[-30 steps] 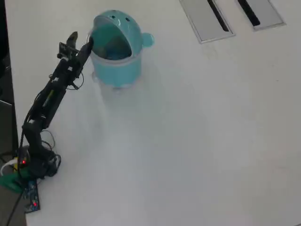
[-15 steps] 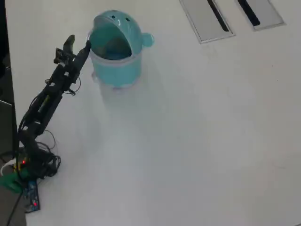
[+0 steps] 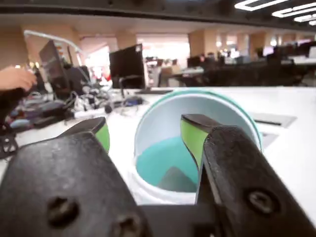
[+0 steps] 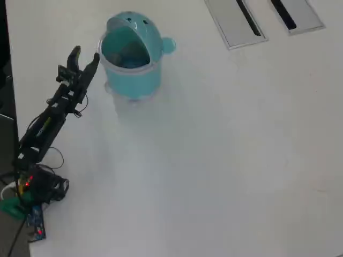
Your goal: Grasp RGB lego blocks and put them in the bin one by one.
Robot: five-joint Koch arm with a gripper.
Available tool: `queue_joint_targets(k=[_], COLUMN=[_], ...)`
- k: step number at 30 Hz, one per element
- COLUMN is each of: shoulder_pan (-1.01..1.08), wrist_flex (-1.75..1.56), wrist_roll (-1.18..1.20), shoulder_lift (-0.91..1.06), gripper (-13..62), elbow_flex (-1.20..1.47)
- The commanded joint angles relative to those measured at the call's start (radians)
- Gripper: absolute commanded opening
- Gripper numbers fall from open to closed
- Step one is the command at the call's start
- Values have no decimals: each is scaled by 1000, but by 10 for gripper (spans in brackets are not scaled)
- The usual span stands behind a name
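Observation:
The light teal bin [image 4: 134,75] stands near the table's far left in the overhead view, its domed hood [image 4: 134,24] behind the opening and its knob [image 4: 168,45] on the right. My gripper [image 4: 86,54] is open and empty just left of the bin's rim. In the wrist view the gripper [image 3: 145,123] frames the bin's opening [image 3: 217,106], with its green-padded fingers [image 3: 190,138] wide apart. A dark patch lies on the teal floor inside; I cannot tell what it is. No red, yellow-green or blue block shows on the table.
Two grey recessed hatches [image 4: 236,21] [image 4: 297,13] sit at the table's far right. The arm's base and cables [image 4: 32,187] are at the lower left, by the table's left edge. Monitors and cable clutter [image 3: 126,66] and a person's hand [image 3: 15,79] lie beyond.

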Motion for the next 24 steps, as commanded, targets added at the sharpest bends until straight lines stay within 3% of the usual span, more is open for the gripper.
queue_joint_targets(k=[1,24], shoulder_pan=[34,262], wrist_flex=[-163,-345], wrist_roll=[69,526], shoulder_lift=[55,281], gripper=[264,263], elbow_flex=[-20,337])
